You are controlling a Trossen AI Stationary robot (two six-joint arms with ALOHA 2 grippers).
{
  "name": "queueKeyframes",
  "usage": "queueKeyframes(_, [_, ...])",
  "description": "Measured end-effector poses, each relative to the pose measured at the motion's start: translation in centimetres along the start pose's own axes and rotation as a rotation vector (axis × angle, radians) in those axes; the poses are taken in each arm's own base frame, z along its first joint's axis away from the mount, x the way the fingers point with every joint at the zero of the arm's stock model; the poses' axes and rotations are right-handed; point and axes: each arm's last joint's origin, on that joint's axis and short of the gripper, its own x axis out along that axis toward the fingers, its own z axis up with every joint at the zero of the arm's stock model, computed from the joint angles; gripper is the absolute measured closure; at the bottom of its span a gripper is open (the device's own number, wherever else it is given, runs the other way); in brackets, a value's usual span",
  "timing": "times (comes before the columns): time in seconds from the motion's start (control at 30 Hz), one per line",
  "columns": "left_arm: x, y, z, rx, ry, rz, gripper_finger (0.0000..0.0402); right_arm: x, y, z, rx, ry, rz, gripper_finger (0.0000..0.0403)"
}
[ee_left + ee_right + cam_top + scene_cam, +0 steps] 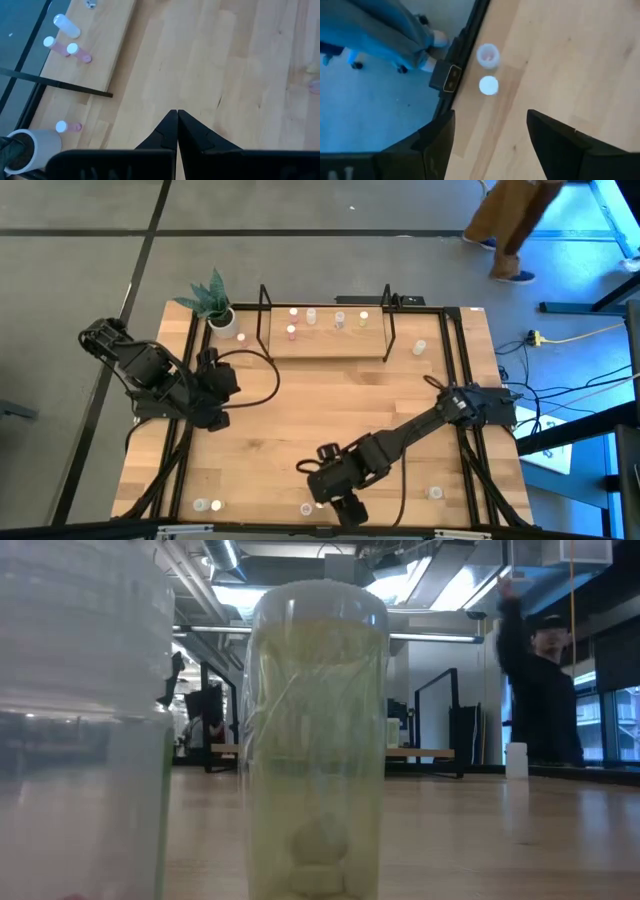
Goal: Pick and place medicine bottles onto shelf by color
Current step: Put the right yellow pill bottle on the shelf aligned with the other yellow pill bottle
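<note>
Medicine bottles are split between two places: several already stand on the shelf [325, 345] along the counter's far edge, while a few loose ones wait along the near edge, with one more [420, 348] just beside the shelf's right end. The right gripper [338, 505] hangs over the near edge with its fingers well apart and nothing between them; its wrist view looks down on two small bottles close together by the counter's black rim, one with a white top [489, 85] and one pinkish [487, 54]. The step in hand looks like the approach to one of this pair. To do it well, centre the open fingers over a single bottle so the neighbour is not nudged or caught as well, come straight down, and close low on the body, not on the cap, since so light a thing will tip or skid at a glancing touch. The rim lies near, so the outer finger needs room. Check the top's colour before choosing its spot on the shelf. The left gripper [177, 131], fingers pressed together and empty, waits near the left edge by the potted plant [213, 302].
</note>
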Motion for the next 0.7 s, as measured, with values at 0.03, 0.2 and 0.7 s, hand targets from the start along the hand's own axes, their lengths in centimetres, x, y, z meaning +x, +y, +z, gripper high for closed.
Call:
queueKeyframes(0.03, [0.0,0.0,0.0,0.002,0.0,-0.002,0.0399,0.5,0.0,0.1,-0.022,0.0,0.001,0.0154])
queueKeyframes(0.2, [-0.1,0.0,-0.1,0.01,0.005,0.0,0.04,1.5,0.0,0.8,-0.091,-0.059,0.01,0.0154])
queueKeyframes(0.7, [-0.1,-0.1,-0.1,0.011,0.009,-0.004,0.0401,3.1,-0.8,1.0,-0.139,-0.039,-0.009,0.0154])
